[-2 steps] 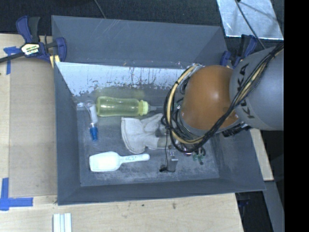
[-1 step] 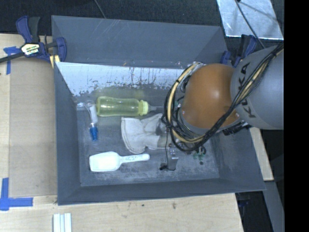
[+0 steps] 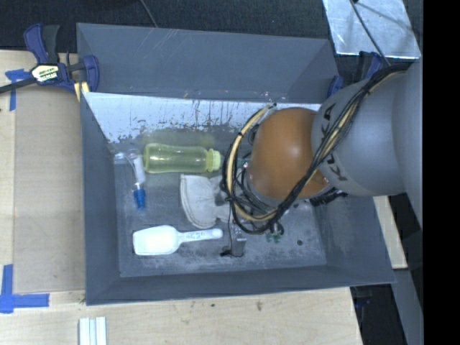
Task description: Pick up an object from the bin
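Observation:
My gripper [image 3: 234, 246] hangs low over the bin floor, near the front and about the middle, below the arm's orange cover. Just left of it lies a white plastic scoop [image 3: 159, 241], its thin handle pointing right and ending close beside the gripper. Whether they touch I cannot tell. Behind the scoop's handle rests a pale, rounded shell-like piece [image 3: 198, 200], partly tucked under the arm's cables.
A yellow-green clear bottle [image 3: 180, 158] lies on its side near the back wall. A small clear tube with a blue tip [image 3: 138, 185] lies at the left. The arm and its cables cover the bin's right half.

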`<state>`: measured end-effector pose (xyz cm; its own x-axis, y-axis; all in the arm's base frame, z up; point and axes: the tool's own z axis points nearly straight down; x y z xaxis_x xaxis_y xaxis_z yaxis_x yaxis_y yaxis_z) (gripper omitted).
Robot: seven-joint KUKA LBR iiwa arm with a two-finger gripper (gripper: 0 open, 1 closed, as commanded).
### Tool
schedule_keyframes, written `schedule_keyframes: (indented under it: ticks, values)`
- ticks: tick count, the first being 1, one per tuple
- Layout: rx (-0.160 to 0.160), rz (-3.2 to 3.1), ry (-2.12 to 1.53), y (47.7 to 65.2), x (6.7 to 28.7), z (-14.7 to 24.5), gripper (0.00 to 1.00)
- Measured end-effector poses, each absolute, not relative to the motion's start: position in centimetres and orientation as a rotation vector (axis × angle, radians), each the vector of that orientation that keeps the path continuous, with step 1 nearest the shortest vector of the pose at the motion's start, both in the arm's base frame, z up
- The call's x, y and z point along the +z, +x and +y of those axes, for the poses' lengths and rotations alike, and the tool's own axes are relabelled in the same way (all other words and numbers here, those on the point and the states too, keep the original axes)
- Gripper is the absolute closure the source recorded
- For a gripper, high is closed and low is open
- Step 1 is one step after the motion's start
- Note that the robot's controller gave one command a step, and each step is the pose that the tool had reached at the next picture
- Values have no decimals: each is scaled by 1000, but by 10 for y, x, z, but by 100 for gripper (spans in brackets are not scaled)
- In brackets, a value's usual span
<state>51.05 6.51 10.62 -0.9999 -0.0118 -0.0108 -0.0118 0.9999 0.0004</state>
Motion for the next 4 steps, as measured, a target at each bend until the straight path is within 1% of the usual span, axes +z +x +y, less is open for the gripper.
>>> schedule_keyframes:
  ticks: [1,2,3,4]
  values:
    - [2,3131,-103,518,72,79,100]
    - [2,3131,-102,518,72,79,100]
    - [0,3136,-103,516,82,97,100]
    - [0,3132,-162,521,73,112,100]
